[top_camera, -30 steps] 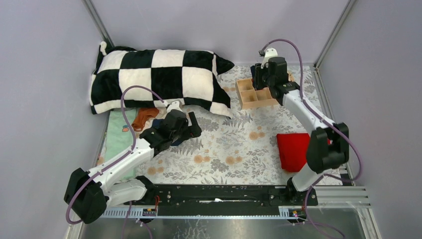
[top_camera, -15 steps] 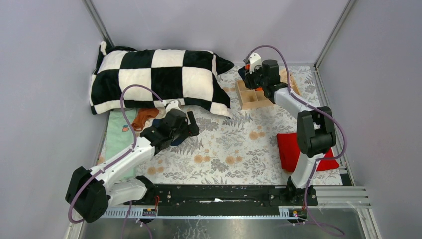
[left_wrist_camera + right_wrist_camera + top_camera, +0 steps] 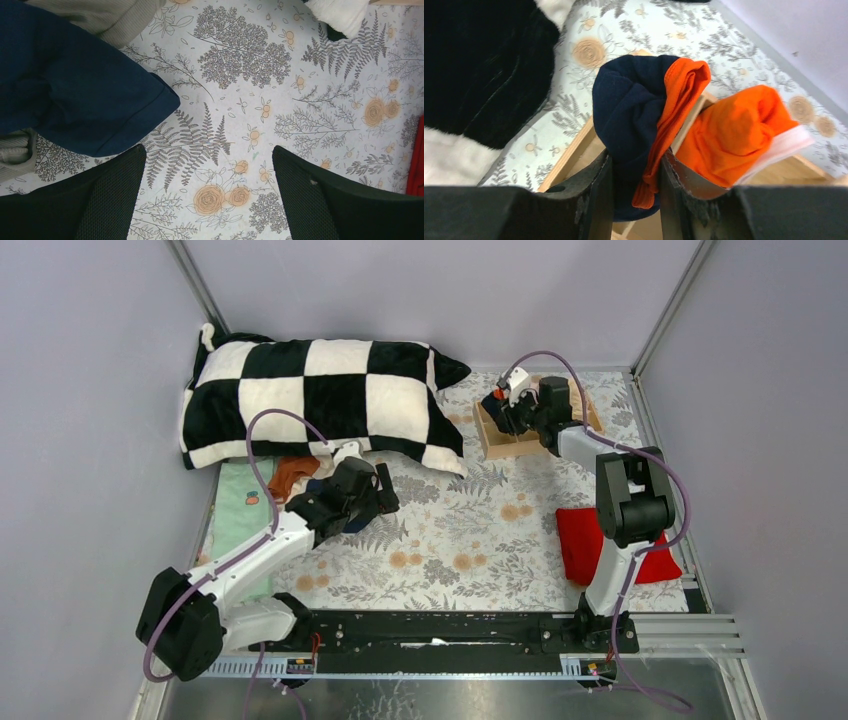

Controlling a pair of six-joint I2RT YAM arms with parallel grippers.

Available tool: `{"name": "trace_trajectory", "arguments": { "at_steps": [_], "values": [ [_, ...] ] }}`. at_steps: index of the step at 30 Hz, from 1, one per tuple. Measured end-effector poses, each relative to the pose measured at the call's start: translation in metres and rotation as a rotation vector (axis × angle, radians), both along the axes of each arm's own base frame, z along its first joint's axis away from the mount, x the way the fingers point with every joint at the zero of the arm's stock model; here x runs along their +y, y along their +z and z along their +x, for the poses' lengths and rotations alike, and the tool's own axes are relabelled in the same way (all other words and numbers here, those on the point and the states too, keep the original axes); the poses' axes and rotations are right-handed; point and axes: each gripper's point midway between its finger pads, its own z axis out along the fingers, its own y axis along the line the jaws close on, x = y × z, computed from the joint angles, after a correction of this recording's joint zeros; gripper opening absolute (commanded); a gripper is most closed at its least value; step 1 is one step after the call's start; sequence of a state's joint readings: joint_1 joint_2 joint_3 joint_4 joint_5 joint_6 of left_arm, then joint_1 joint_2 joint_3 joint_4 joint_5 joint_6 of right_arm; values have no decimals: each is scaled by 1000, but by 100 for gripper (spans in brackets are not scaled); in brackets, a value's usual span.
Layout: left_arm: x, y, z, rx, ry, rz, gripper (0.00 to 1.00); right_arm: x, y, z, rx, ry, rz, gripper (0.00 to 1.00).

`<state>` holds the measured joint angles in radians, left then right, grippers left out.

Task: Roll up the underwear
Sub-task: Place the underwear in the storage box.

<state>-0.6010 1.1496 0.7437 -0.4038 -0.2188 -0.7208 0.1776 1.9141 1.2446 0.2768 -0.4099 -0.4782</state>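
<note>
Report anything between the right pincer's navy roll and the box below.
Nothing visible. The navy roll in the right pincer hangs over a compartment of the wooden box showing only wood; the orange roll sits beyond the divider.

Plain lilac walls (image 3: pixel 90 440) meet at metal corner posts (image 3: pixel 195 285); a floral sheet (image 3: pixel 470 530) lies spread below, evenly lit.

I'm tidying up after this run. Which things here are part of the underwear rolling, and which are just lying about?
Job: navy-orange brief in the right fingers; orange brief in the box; navy brief, rust brief, beige brief by the left fingers.
Lying about: pillow; red cloth.
</note>
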Motion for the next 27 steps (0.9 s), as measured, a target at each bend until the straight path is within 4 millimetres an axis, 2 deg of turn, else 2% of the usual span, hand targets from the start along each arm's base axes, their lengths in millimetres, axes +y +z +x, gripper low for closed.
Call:
{"name": "trace_trajectory", "arguments": {
  "at_steps": [3, 11, 16, 19, 27],
  "values": [
    [1, -3, 0, 8, 2, 5, 99, 5, -10, -9, 23, 33, 14, 0],
    [1, -6, 1, 20, 5, 8, 99, 12, -16, -18, 47, 84, 29, 0],
    [1, -8, 1, 26, 4, 6, 99, 10, -32, -23, 108, 90, 8, 0],
    [1, -8, 1, 28, 3, 4, 99, 8, -41, -21, 139, 85, -10, 0],
    [-1, -8, 1, 32, -5, -4, 99, -1, -43, -4, 170, 47, -104, 0]
  ]
}}
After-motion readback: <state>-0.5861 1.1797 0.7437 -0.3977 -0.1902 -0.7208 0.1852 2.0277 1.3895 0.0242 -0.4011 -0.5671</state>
